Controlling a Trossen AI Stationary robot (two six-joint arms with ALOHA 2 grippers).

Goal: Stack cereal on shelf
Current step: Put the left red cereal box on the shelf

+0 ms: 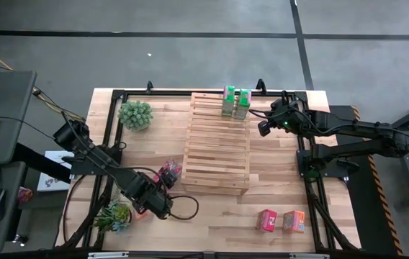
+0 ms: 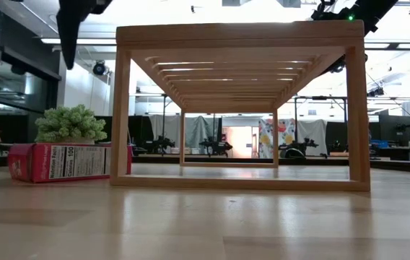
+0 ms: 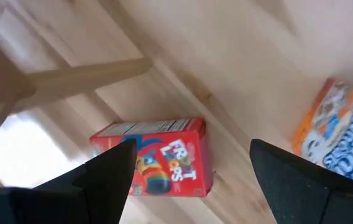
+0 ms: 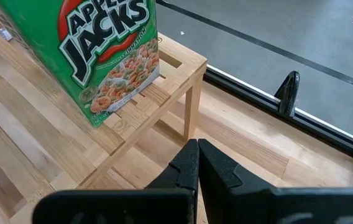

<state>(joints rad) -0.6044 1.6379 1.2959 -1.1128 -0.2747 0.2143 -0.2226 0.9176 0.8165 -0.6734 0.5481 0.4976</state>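
On the wood-plank table (image 1: 284, 183), shelf (image 1: 217, 144) holds green boxes (image 1: 235, 102).

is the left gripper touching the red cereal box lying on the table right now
Apart. In the left wrist view the left gripper hangs open above the red cereal box, most of whose face shows between the fingers.

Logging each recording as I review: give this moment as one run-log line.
left end effector: open over red cardboard cereal box | right end effector: shut, empty, beside pale wooden slatted shelf | two green cardboard cereal boxes on shelf
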